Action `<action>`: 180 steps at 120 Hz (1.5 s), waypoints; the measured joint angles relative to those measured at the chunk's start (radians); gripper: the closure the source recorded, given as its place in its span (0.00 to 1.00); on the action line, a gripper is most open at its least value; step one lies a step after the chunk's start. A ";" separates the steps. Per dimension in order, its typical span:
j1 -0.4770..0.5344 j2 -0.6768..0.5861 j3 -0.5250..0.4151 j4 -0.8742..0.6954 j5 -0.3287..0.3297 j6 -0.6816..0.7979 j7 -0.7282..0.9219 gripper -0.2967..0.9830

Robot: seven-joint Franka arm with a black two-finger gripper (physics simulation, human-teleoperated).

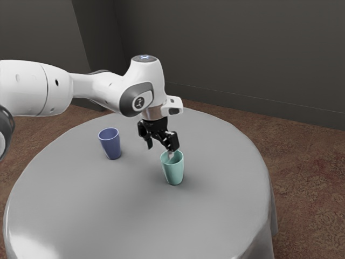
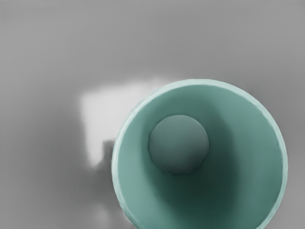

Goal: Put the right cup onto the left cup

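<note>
1. The upright, tapered teal cup (image 1: 173,169) lies just below the gripper (image 1: 160,149), its mouth partly under the hand and offset toward the exterior view's right. It is near the middle of the round grey counter (image 1: 102,216), well in from the edge.
2. The gripper's two fingers stand apart. One fingertip (image 1: 171,155) overlaps the cup's mouth in the exterior view; whether it is inside the rim or just above it, I cannot tell. The other finger is outside the mouth, toward the exterior view's left. Nothing looks clamped.
3. The cup's long axis runs up from the counter, and the wrist view looks down into it, so a nearly straight descent should suit, with the rim's wall between the fingers. Coming down off line could knock the rim and tip it.
4. The upright blue cup (image 1: 111,144), probably the one to receive it, is apart toward the exterior view's left, nearer the counter's edge. The stacking remains to be done.
</note>
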 joint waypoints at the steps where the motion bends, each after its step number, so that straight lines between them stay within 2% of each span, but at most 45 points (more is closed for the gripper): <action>1: 0.000 0.004 0.000 0.004 0.000 0.000 0.000 0.23; 22: 0.008 0.057 0.007 0.035 0.000 0.022 -0.002 0.23; 86: 0.016 0.110 0.007 0.037 0.001 0.089 -0.004 0.23; 91: 0.016 0.111 0.007 0.037 0.002 0.092 -0.004 0.28; 109: 0.015 0.110 0.007 0.037 0.017 0.101 -0.005 0.58; 123: 0.013 0.110 0.007 0.036 0.028 0.105 -0.006 0.71; 146: 0.009 0.114 0.007 0.033 0.024 0.112 -0.010 0.80; 180: 0.007 0.112 0.007 0.033 0.027 0.125 -0.022 0.83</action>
